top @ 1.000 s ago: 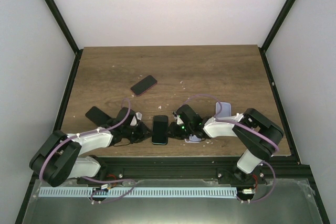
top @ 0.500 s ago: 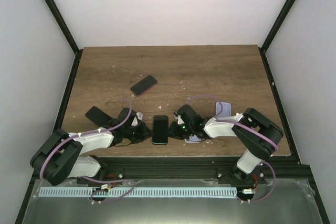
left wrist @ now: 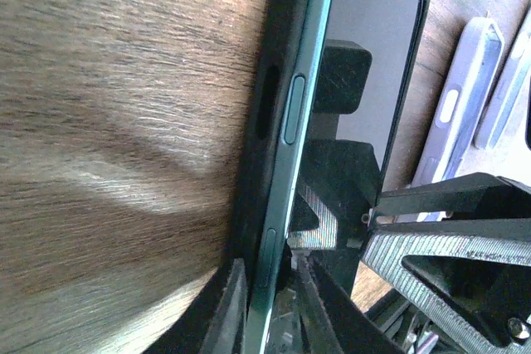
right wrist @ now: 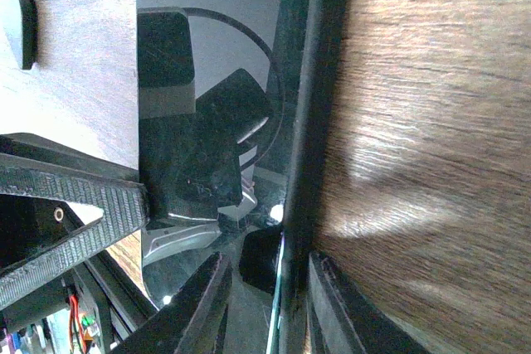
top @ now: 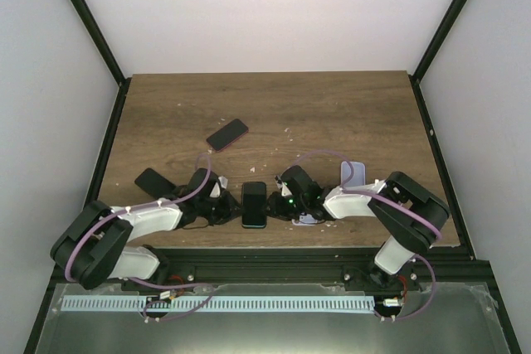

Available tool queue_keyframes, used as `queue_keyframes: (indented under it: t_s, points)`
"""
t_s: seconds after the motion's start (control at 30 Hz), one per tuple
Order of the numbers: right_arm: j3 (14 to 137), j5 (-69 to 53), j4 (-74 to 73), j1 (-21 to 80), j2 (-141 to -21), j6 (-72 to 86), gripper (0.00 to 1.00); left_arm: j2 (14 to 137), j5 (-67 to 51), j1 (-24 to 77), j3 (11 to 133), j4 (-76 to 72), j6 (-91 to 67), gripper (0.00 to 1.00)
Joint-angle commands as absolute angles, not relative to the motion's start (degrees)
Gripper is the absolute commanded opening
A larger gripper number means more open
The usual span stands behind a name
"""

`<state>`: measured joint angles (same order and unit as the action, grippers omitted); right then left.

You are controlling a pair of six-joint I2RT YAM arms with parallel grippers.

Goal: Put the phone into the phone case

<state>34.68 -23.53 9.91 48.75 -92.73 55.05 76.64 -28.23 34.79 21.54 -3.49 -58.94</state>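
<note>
Grippers flanking the phone
The phone (top: 254, 204) is lying screen-up in the black case (left wrist: 265, 113) near the table's (top: 332, 113) front edge. The left gripper (top: 235, 211) is pinching its left edge. The right gripper (top: 275, 207) is straddling the other, grip unclear.

Surface finishes, tabletop and handset.
Table (top: 332, 113): wood-grain, satin sheen. Phone (left wrist: 373, 22): glossy glass screen, smooth teal metallic frame. Phone case (left wrist: 264, 80): matt black, rubbery-looking.
</note>
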Motion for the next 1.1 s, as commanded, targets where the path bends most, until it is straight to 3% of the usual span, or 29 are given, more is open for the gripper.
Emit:
queue_keyframes:
  t_s: [0.0,0.17,0.43,0.83,1.07]
  points:
    - [34.2,-22.1,13.2,49.0,-92.6,56.0,0.27,75.8,-31.9,32.1,22.0,-1.3,-55.8,0.23]
    - [34.8,-18.8,9.4,49.0,-92.2,56.5,0.33,73.0,-31.6,30.3,22.7,1.3,-52.7,0.30]
    - [35.6,-17.7,9.5,49.0,-93.6,57.6,0.39,76.7,-31.8,30.3,24.0,0.2,-50.5,0.33]
    - [37.1,-24.5,18.5,48.4,-93.8,59.1,0.42,80.2,-32.8,30.3,22.3,-2.2,-49.9,0.19]
    - [38.1,-26.7,21.8,48.3,-92.0,59.5,0.43,76.7,-30.6,30.3,20.7,0.4,-50.3,0.17]
